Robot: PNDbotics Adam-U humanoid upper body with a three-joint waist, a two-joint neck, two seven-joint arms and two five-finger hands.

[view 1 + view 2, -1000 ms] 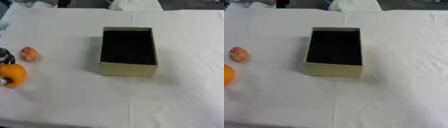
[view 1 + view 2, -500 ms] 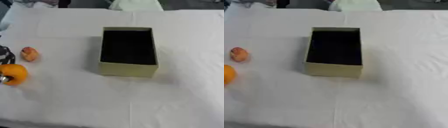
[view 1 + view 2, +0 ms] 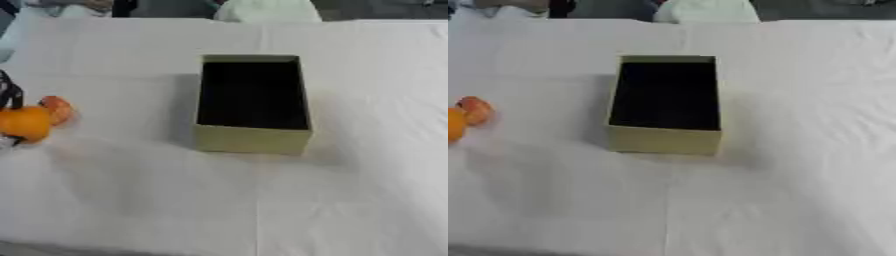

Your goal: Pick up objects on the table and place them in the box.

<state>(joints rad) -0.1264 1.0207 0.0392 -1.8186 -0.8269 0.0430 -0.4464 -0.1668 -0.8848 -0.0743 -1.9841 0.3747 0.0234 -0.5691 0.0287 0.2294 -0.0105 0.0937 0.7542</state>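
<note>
1. At the 9 o'clock edge of the left eye view, only a few dark fingers of my left hand [image 3: 9, 92] showed, so I could not tell whether they were curled or straight.
2. An orange [image 3: 25, 123] sat just below those fingers, at or against them; whether I held it I could not tell.
3. A smaller reddish fruit [image 3: 58, 108] lay partly hidden behind the orange, at its 1 o'clock side, on the white table [image 3: 262, 210].
4. The box [image 3: 252, 104] stood open near the middle of the table, well apart from both fruits, toward 3 o'clock of them. Its inside was dark and its outer walls were a pale olive colour.
5. From the box toward 3 o'clock there was only wrinkled white cloth.
6. My right hand showed in neither view.
</note>
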